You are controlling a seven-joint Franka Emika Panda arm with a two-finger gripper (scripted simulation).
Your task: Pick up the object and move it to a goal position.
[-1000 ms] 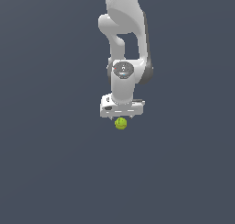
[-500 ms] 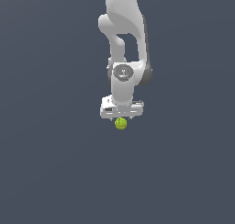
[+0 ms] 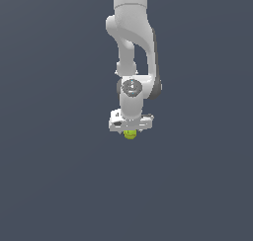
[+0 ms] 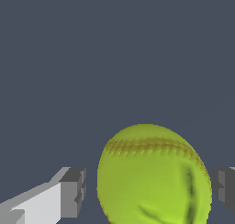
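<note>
The object, a small yellow-green ball [image 3: 130,135] with darker green markings, shows just beneath the white hand in the exterior view. My gripper [image 3: 130,130] hangs directly over it, and the hand hides the ball's upper part. In the wrist view the ball [image 4: 153,177] fills the space between the two grey fingertips [image 4: 73,191]. A narrow gap shows between that fingertip and the ball, while the other fingertip stands right at the ball's edge. The gripper [image 4: 149,191] is open around the ball.
A plain dark grey-blue surface [image 3: 59,185] fills the whole scene in both views. The white arm [image 3: 132,42] reaches down from the upper edge of the exterior view. No goal marker shows.
The hand has come down onto the ball, which has stayed almost in place. Less of the ball shows under the hand now than a second ago.
</note>
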